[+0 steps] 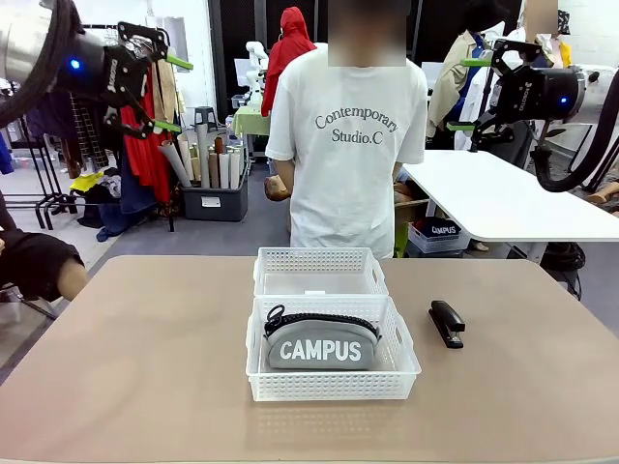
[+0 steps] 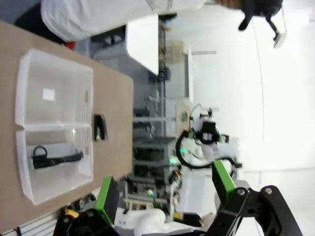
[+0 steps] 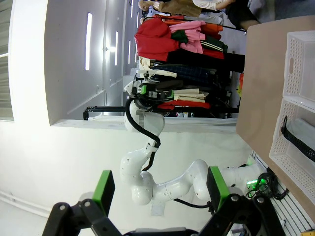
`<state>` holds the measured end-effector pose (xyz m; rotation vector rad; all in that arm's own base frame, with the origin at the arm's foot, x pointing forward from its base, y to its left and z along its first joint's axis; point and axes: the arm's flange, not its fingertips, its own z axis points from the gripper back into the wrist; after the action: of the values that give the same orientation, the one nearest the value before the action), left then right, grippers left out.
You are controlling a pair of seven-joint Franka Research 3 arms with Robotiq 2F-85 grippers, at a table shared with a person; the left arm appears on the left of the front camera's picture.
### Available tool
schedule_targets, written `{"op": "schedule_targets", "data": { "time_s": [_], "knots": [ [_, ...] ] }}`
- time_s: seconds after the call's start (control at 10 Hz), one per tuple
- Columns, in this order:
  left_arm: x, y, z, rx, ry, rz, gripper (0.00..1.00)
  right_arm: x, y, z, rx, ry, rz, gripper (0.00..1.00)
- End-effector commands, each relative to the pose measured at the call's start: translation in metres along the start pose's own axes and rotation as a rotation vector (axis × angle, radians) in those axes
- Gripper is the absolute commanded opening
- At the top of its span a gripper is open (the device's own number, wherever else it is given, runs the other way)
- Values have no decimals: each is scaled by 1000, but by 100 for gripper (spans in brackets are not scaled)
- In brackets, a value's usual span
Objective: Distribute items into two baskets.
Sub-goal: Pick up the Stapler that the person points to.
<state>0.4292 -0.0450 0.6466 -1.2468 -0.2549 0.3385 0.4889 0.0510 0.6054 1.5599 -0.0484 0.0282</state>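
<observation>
Nearest sits the near basket (image 1: 334, 387), holding the one grey CAMPUS pouch (image 1: 321, 345). The left hand (image 1: 174, 94) hangs high at 10 o'clock, fingers spread wide, gripping nothing. A far basket (image 1: 319, 273), the second of two, touches the near one at 12 o'clock. One black stapler (image 1: 446, 322) lies on the desk (image 1: 145, 358) at 3 o'clock. The right hand (image 1: 466, 94), at 2 o'clock, also gapes with nothing in it. The left wrist view looks into both baskets, with the stapler beside them. The right wrist view gives their lattice walls side-on.

we find the pouch (image 1: 322, 343) in the near basket (image 1: 329, 385), the far basket (image 1: 319, 258) touching behind it, the stapler (image 1: 446, 322) on the table (image 1: 145, 367) just right.
</observation>
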Motion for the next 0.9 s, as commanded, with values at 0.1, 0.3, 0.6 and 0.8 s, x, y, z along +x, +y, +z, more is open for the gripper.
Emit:
{"op": "schedule_targets", "data": {
  "time_s": [0.1,0.3,0.6,0.8],
  "knots": [
    [9,30,-10,-100,111,-33,100,0,2,0,1,1,3,100],
    [15,34,-21,-145,135,-91,100,0,2,0,1,1,3,100],
    [23,22,-35,-229,195,-158,100,0,2,0,1,1,3,100],
    [21,15,-43,-254,204,-193,100,0,2,0,1,1,3,100]
  ]
}}
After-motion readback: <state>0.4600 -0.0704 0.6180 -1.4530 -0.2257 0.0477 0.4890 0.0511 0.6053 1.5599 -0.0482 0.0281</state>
